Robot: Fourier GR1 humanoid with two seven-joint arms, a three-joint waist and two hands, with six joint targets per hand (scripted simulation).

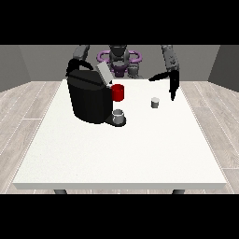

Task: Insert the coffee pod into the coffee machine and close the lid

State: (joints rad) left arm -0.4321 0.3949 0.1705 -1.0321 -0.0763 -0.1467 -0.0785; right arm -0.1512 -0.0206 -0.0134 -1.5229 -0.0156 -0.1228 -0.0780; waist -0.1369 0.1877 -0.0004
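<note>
White tabletop (116,149) bearing the small grey cylindrical coffee pod (155,102), just inward of the apparently open-fingered hand at the view's right (173,88); probably light, rigid, smooth, best pinched across its sides.

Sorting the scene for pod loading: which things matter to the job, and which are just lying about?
Job: coffee pod; coffee machine; its red pod holder; its raised lid; hand at the view's right.
Lying about: grey cup under the machine's spout.
</note>
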